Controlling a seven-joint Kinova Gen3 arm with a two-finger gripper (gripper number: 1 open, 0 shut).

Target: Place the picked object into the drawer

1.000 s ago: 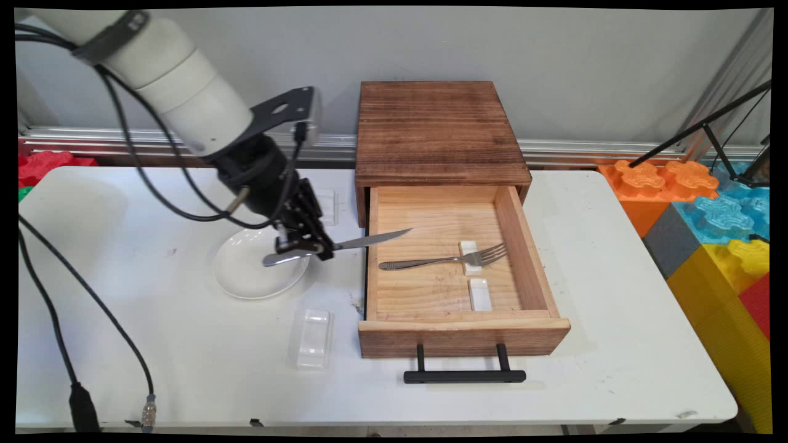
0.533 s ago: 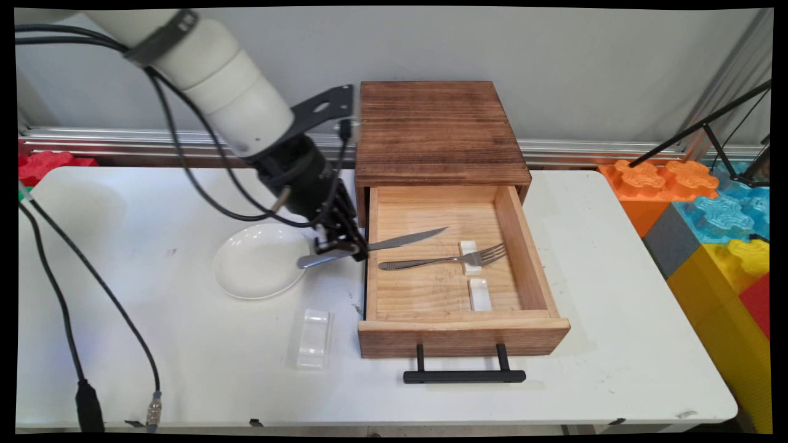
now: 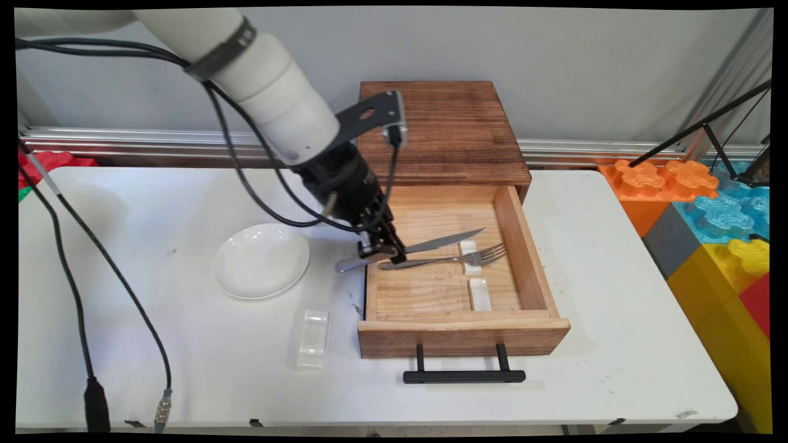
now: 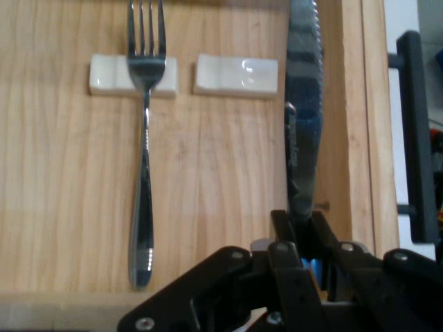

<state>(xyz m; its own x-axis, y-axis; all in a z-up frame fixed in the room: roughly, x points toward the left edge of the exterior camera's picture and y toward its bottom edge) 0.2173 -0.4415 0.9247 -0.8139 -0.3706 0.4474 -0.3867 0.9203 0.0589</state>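
Pale pine lines the open wooden drawer, pulled out of a dark brown wooden box on the white table. Above the drawer's left wall the black two-finger hand is clamped on a steel table knife, whose blade reaches over the drawer floor and whose handle juts out past the wall. Just beneath the blade lies a steel fork, tines propped on a small white cutlery rest; a second white rest lies bare just beside it. Left of the drawer sit a round white plate and a clear plastic rest. Only the main view shows these two; the hand view shows the knife's serrated edge and fork and blade lying parallel, apart.
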